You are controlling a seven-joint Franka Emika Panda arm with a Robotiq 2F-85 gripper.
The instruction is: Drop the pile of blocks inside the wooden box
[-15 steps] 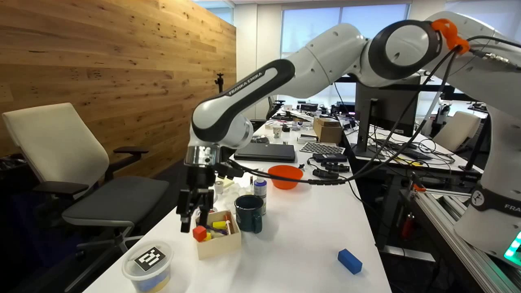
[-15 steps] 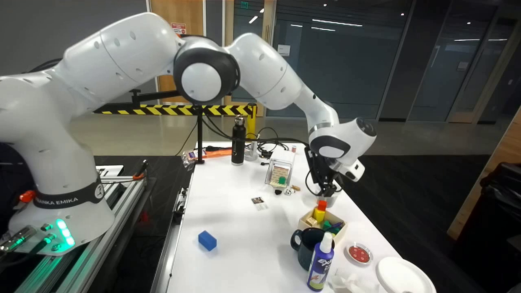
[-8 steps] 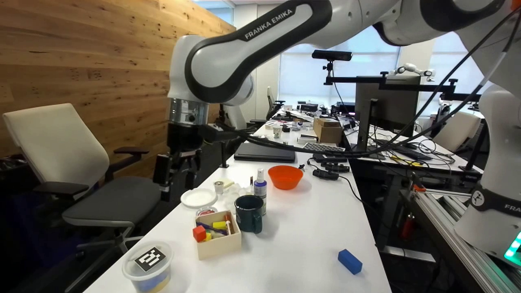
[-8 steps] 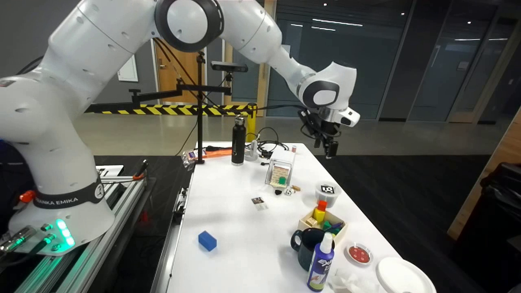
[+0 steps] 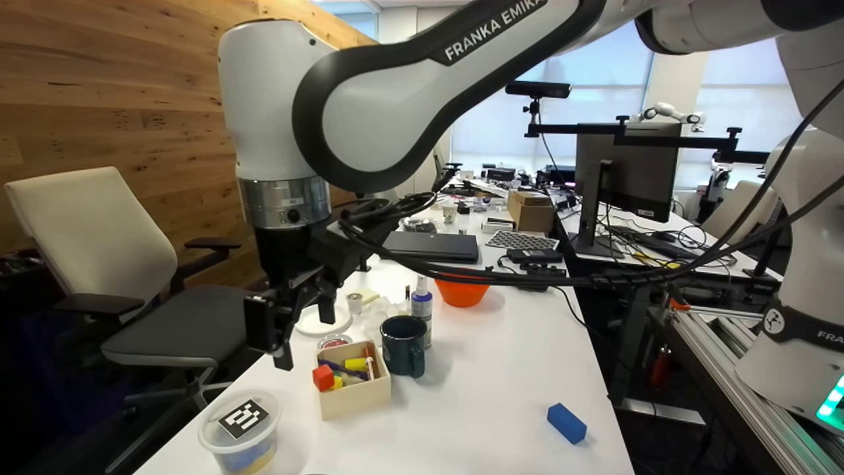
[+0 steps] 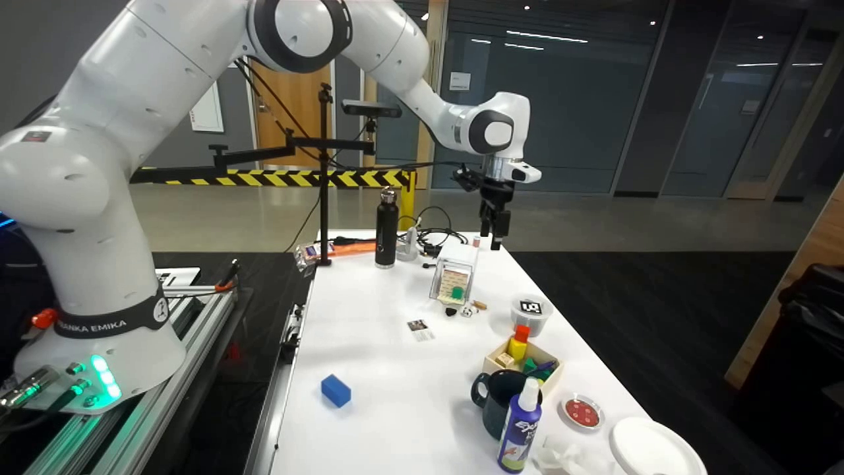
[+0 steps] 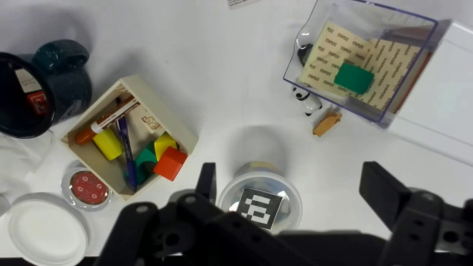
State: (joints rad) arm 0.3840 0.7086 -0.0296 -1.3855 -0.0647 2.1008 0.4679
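In an exterior view: wooden box (image 5: 356,402), lower left. In an exterior view: pile of blocks (image 6: 517,348), lower right, heaped inside the box, red block (image 6: 521,333) topmost. Wrist view: gripper (image 7: 290,179) spread wide, nothing held; red block judged light, stiff, best pinched by opposite faces.

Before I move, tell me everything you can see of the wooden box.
The wooden box is low, square and open-topped, with thin walls of pale wood. It stands upright on the white table, beside the dark mug; whether they touch is unclear. Inside lie a marker, purple pen and yellow, green and pale blocks; a red block pokes above one corner. The gripper is apart from it.
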